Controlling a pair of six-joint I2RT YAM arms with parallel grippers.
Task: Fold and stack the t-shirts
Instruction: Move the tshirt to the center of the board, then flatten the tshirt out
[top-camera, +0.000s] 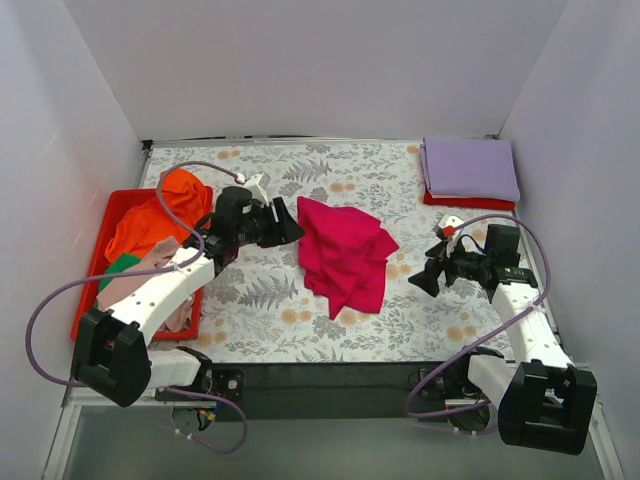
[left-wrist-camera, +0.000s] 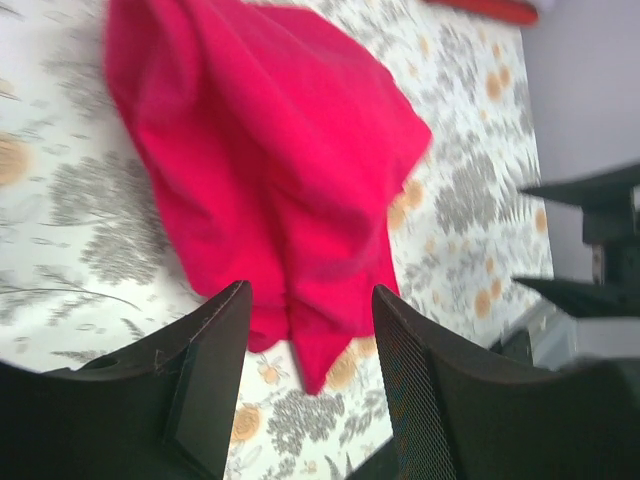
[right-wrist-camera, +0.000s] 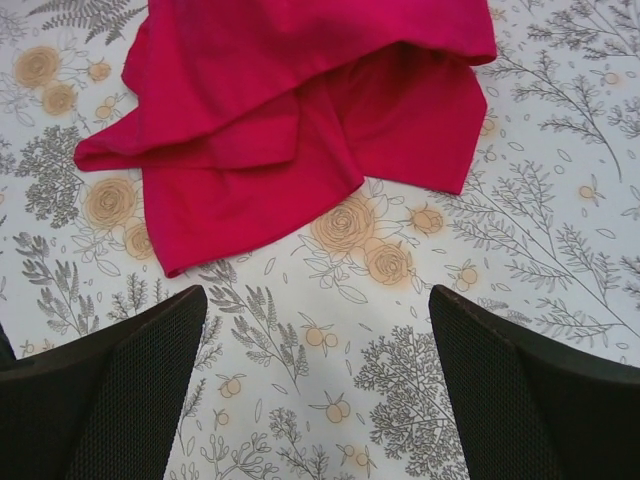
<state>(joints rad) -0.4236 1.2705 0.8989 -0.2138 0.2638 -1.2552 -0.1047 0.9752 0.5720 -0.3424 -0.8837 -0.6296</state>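
While both arms hung over the table, the crumpled crimson-red cloth t-shirt (top-camera: 345, 252) lay mid-table on the white tablecloth printed with grey ferns and orange flowers (top-camera: 260, 300). Plain white walls (top-camera: 320, 70) closed three sides. Left gripper (top-camera: 292, 222): fingers spread, empty, just beside the shirt's left edge; contact not discernible. Right gripper (top-camera: 424, 280): fingers wide apart, empty, over bare cloth right of the shirt. Folded lavender t-shirt (top-camera: 470, 168) sat at the far right corner. Orange t-shirt (top-camera: 170, 205) lay heaped in the rigid red plastic tray (top-camera: 125, 202) at the left edge
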